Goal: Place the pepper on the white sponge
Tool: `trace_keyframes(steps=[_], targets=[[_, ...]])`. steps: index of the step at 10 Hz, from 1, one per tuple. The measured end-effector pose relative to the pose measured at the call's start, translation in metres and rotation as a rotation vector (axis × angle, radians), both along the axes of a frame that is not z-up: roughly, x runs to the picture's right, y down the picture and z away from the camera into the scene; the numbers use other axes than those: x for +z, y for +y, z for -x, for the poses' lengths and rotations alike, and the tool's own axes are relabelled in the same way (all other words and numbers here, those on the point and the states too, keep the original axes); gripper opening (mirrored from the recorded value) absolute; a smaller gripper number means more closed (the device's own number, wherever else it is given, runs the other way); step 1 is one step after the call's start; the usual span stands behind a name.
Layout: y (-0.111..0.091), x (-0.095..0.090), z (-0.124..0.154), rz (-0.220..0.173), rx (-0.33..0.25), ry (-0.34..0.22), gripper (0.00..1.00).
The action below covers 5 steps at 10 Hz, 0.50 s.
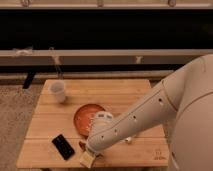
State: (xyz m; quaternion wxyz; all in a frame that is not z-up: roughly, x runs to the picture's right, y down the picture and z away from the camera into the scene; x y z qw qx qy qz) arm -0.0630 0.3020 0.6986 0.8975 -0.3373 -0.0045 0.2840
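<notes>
Hovering low at the near table edge, gripper (pixel 89 151) sitting directly over the white sponge (pixel 86 159), its hold on anything not discernible, pepper (pixel 82 145) showing dark red just left, touching; phone (pixel 63 146) and plate (pixel 85 120) lying beyond.

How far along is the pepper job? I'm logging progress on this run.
Nothing looks finished yet. In hand: the gripper is low at the table's front edge, right over the white sponge, with the dark red pepper beside it near the black phone. Left: getting the pepper to rest on the sponge, then pulling the arm away.
</notes>
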Motion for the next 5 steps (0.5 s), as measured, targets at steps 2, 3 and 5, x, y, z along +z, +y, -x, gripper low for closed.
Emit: trace_keyframes(steps=[2, 3, 5], targets=[[-0.0064, -0.0033, -0.003, -0.015, -0.011, 0.006, 0.78], [-0.0065, -0.0035, -0.0045, -0.015, -0.013, 0.009, 0.78], [-0.0065, -0.0038, -0.0038, -0.015, -0.013, 0.008, 0.78]])
